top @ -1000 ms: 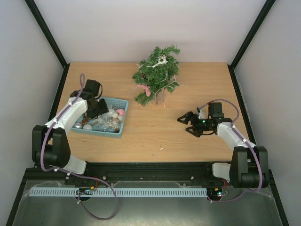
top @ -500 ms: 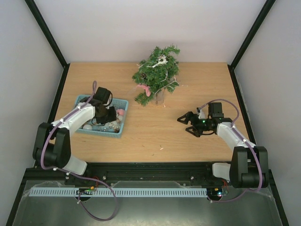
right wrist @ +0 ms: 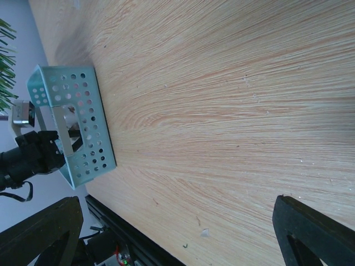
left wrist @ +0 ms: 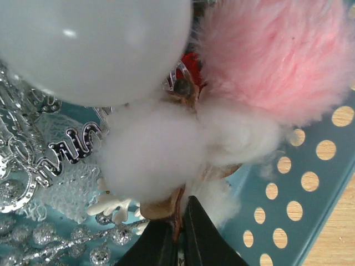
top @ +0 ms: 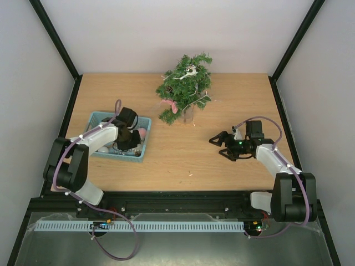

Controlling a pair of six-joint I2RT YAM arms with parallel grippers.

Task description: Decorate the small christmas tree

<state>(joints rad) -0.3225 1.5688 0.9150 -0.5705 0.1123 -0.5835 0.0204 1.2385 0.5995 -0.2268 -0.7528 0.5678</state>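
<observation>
Seen from above, the tree [top: 186, 88] stood at the back middle of the table [top: 177, 166], well apart from both arms. The left gripper [left wrist: 178, 235] was down inside a teal basket [top: 119, 156] on the left. Its fingers were pinched nearly together on a thin brown bit [left wrist: 164, 208] under white fluff [left wrist: 155, 149], beside a pink pompom [left wrist: 277, 55] and a white ball [left wrist: 94, 44]. The right gripper [top: 217, 147] hung wide open and empty over bare wood.
</observation>
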